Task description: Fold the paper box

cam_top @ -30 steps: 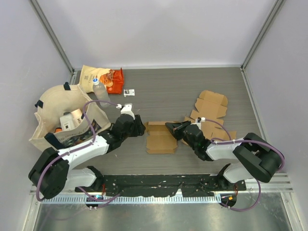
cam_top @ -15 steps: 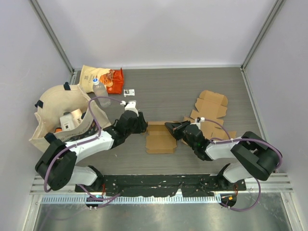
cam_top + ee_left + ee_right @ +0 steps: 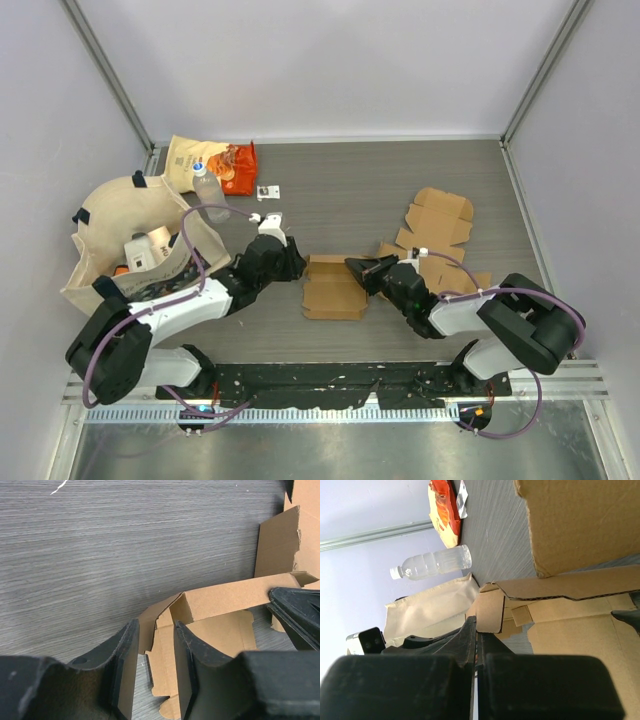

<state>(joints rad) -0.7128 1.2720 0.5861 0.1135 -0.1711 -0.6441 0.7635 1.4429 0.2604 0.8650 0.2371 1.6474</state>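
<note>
Paper box (image 3: pixel 335 287) half-folded on the table (image 3: pixel 350 190). Left gripper (image 3: pixel 155 630) is partly open, straddling a corner flap; right gripper (image 3: pixel 351 266) is pinched fully closed at the other end.

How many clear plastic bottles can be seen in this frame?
1. The clear plastic bottle stands at the back left, by the snack bag and next to the tote bag. The bag's contents are partly hidden, so more could be inside.
</note>
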